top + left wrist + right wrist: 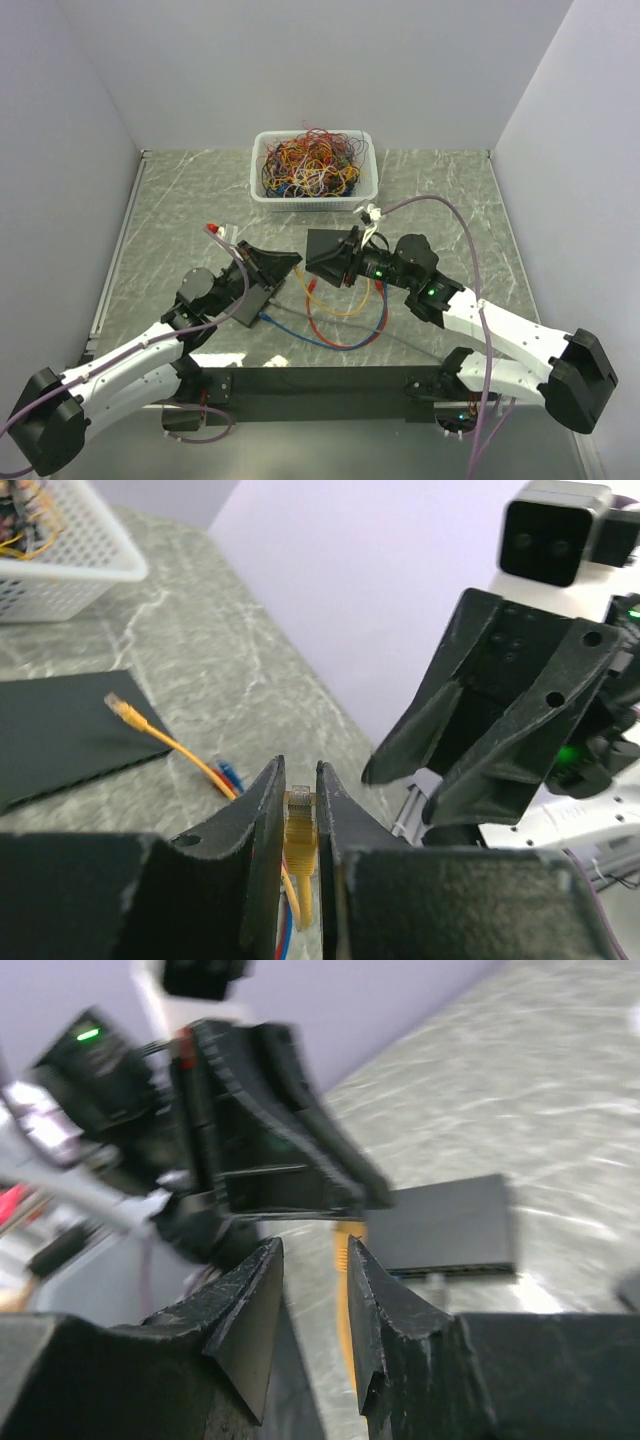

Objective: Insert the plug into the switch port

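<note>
My left gripper (300,770) is shut on a yellow plug (299,815), which stands between the jaws with its clear tip toward the fingertips and its cable trailing down. The black switch (60,735) lies flat on the table below and left of it. In the right wrist view its port side (450,1228) faces the camera. My right gripper (315,1245) is open with nothing between its fingers, and a yellow cable shows beyond the gap. It hovers close in front of the left gripper (285,262), tip to tip, with the switch (258,298) underneath.
Another yellow plug (118,705) and a blue plug (230,773) lie on the table by the switch. Yellow, red and blue cables loop (340,315) between the arms. A white basket (262,195) full of tangled wires stands at the back. Walls enclose three sides.
</note>
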You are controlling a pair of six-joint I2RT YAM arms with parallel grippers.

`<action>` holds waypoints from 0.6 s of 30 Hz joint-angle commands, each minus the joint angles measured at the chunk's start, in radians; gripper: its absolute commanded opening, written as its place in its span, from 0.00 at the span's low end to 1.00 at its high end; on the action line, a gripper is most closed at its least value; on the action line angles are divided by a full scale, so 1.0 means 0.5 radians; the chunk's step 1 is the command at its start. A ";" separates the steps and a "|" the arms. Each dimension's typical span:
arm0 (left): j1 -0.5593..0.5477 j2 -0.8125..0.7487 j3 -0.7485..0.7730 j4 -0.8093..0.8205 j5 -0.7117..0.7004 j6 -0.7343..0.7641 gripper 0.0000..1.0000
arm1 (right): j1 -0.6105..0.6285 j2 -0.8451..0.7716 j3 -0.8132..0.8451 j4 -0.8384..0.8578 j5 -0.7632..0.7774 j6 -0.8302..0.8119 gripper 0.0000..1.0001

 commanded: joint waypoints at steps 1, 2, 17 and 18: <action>-0.004 -0.039 -0.031 0.355 0.135 0.041 0.01 | -0.012 0.041 0.019 0.245 -0.364 0.052 0.39; -0.004 -0.039 -0.034 0.371 0.142 0.041 0.01 | -0.012 0.050 0.019 0.251 -0.379 0.058 0.39; -0.004 -0.082 -0.104 0.552 0.203 0.007 0.00 | -0.021 0.216 0.050 0.331 -0.419 0.095 0.44; -0.004 -0.076 -0.104 0.561 0.206 0.001 0.01 | -0.018 0.222 0.050 0.337 -0.422 0.092 0.44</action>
